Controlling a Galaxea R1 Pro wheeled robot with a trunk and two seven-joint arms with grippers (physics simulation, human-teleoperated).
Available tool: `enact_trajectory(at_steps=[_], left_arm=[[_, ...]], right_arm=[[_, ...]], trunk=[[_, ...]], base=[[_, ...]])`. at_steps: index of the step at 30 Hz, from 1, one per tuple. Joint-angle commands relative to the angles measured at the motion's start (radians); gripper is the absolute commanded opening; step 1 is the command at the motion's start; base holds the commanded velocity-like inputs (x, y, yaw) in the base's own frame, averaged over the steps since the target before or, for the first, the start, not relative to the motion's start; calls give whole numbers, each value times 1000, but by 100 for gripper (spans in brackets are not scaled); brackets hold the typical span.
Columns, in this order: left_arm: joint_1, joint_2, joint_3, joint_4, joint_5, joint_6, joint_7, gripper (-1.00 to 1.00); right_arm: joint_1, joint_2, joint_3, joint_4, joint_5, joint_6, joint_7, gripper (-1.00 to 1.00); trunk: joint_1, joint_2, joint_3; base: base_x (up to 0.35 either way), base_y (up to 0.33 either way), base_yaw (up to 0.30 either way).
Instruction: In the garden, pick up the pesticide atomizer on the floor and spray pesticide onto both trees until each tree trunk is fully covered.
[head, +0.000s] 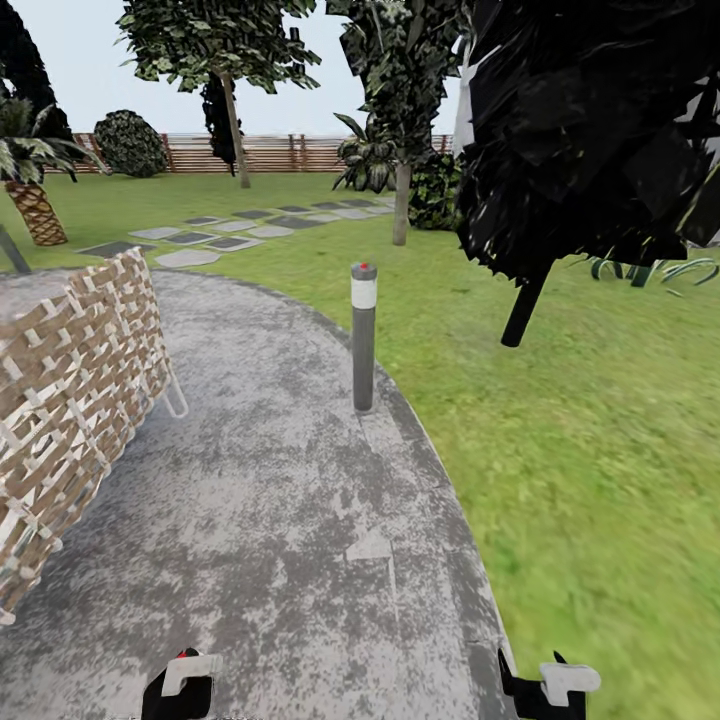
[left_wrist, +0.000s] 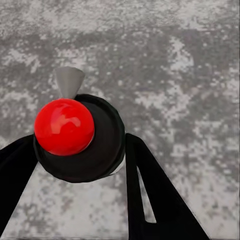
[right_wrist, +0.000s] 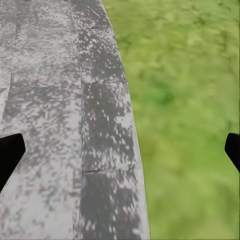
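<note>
The left gripper (left_wrist: 80, 165) clamps its black fingers on the black, red-capped pesticide atomizer (left_wrist: 75, 137) above the mottled grey stone paving (head: 280, 520). The right gripper (right_wrist: 120, 152) hangs spread wide over the paving's edge and the green grass lawn (right_wrist: 190, 115). Two pale-trunked trees (head: 236, 120) (head: 402, 200) stand well ahead on the lawn.

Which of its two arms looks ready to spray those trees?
Probably the left: its left gripper is shut on the atomizer. The right gripper is open over the path's edge.
</note>
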Motion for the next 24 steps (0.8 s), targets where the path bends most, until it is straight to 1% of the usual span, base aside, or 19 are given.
enact_trajectory(at_steps=[1, 7, 15, 24], left_arm=[[0, 0, 0, 0, 0, 0, 0, -100], [0, 0, 0, 0, 1, 0, 0, -100], [2, -1, -3, 0, 0, -2, -1, -100], [2, -2, -3, 0, 0, -2, -2, -100]], right_arm=[[0, 0, 0, 0, 0, 0, 0, 100], [0, 0, 0, 0, 0, 0, 0, 100], [0, 0, 0, 0, 0, 0, 0, 100], [0, 0, 0, 0, 0, 0, 0, 100]], trunk=[[-4, 7, 4], [-27, 49, 25], [-27, 49, 31], [-27, 49, 39]], base=[[0, 0, 265], [0, 0, 269], [-11, 0, 265], [-321, 0, 247]])
